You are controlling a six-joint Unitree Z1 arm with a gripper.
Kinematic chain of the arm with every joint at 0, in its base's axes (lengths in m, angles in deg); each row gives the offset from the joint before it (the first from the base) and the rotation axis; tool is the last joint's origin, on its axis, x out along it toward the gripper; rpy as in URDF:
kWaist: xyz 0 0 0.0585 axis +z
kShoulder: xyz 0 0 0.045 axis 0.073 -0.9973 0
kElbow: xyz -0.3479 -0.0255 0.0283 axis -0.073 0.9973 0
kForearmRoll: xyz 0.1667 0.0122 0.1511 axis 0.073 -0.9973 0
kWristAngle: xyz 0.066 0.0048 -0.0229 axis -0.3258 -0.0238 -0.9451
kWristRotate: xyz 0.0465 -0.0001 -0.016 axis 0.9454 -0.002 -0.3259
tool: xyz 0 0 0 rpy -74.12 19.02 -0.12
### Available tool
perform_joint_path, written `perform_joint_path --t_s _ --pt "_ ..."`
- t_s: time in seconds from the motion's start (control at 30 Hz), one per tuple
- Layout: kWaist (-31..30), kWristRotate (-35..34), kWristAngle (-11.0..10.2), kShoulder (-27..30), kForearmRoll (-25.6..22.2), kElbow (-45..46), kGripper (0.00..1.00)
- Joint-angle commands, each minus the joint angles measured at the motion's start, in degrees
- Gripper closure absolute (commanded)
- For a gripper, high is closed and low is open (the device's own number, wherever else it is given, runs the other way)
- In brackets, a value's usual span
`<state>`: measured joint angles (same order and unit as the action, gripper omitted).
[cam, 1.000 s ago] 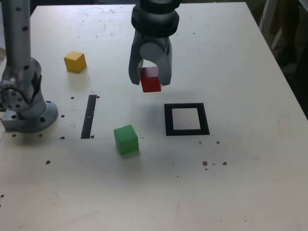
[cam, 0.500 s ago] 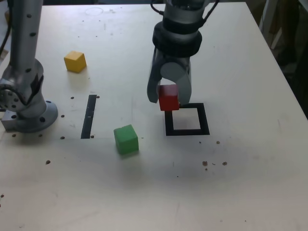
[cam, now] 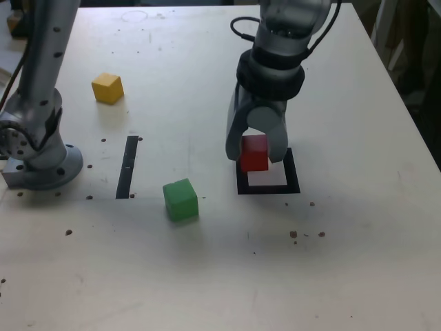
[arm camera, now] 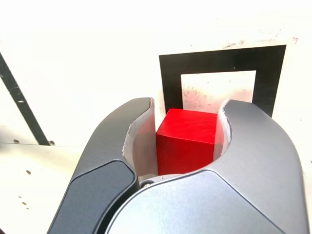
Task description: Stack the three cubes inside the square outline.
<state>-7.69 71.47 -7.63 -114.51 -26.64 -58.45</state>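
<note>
My gripper [cam: 254,153] is shut on the red cube [cam: 254,154] and holds it just above the table, over the near-left part of the square outline [cam: 293,181] as the exterior view shows it. In the wrist view the red cube [arm camera: 187,140] sits between the two grey fingers [arm camera: 113,161], with the square outline [arm camera: 170,78] and its pale centre beyond it. The green cube [cam: 181,200] rests on the table to the exterior view's left of the outline. The yellow cube [cam: 107,88] lies far off at the back left.
A straight black strip [cam: 127,166] lies on the white table [cam: 344,262] between the arm's grey base [cam: 38,158] and the green cube. The same black strip [arm camera: 19,100] crosses the wrist view. Small dark specks dot the tabletop.
The gripper carried the red cube to the exterior view's right and nearer the camera, and lowered it from beside the outline to over it. The green and yellow cubes stayed put.
</note>
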Motion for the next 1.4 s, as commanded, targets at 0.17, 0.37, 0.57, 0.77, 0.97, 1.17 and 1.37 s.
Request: perform_joint_path --t_s 0.17,0.37,0.57,0.77,0.97,1.17,1.37 --pt "0.8 -0.2 0.2 -1.8 1.3 -0.5 0.69" --pt "1.2 -0.1 0.2 -2.3 2.0 -0.2 0.69" --pt "1.6 0.1 0.3 -2.4 2.8 0.5 0.38" --pt "1.8 0.5 0.7 -2.4 3.4 1.2 0.01" --pt "1.8 0.5 0.7 -1.5 3.4 1.6 0.00" --pt "1.9 0.5 0.3 2.0 2.5 3.2 0.00" --pt "2.9 0.3 -2.1 9.8 0.1 6.8 0.00"
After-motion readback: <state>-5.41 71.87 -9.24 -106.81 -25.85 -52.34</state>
